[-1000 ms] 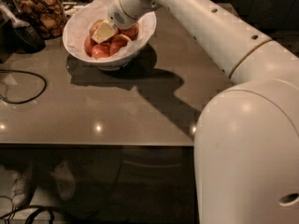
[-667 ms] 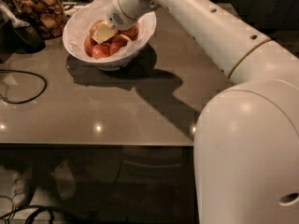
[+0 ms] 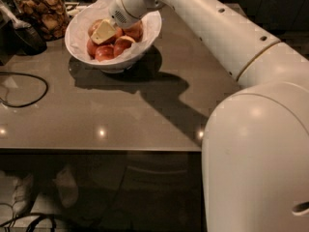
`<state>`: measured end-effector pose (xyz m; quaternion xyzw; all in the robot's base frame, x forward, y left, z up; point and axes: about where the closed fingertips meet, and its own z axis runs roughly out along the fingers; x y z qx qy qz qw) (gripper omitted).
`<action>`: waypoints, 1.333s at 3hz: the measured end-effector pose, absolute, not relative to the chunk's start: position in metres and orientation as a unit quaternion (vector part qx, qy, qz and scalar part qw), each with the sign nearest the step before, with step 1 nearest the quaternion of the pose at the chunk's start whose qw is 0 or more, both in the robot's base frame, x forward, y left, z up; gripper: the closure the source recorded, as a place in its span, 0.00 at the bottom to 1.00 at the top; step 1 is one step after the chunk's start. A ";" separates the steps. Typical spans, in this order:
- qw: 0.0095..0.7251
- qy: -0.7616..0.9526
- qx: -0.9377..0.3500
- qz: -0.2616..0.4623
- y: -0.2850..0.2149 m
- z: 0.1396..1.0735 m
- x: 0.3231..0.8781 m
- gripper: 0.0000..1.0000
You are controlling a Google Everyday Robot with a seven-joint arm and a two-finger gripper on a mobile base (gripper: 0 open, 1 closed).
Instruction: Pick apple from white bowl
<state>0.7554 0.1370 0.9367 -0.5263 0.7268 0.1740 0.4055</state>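
Observation:
The white bowl (image 3: 145, 42) with a crumpled paper lining stands at the back left of the table and holds several red apples. A red-orange apple (image 3: 95, 27) lies at the pile's upper left, and smaller, redder apples (image 3: 104, 53) lie in front of it. My gripper (image 3: 104, 33) reaches down into the bowl from the right. Its pale yellow tip rests on top of the pile, right beside the red-orange apple. The arm's wrist (image 3: 126, 9) hides the back of the pile.
A glass jar of brown snacks (image 3: 44, 11) stands left of the bowl, with a dark object (image 3: 24, 36) beside it. A black cable (image 3: 29, 88) loops on the grey table (image 3: 120, 115) at the left. My white arm (image 3: 227, 42) spans the right side.

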 end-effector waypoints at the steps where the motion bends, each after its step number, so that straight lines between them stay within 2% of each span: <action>1: 0.421 0.719 -0.520 0.187 0.138 0.959 0.754 1.00; 4: 0.447 0.690 -0.515 0.243 0.136 1.003 0.741 1.00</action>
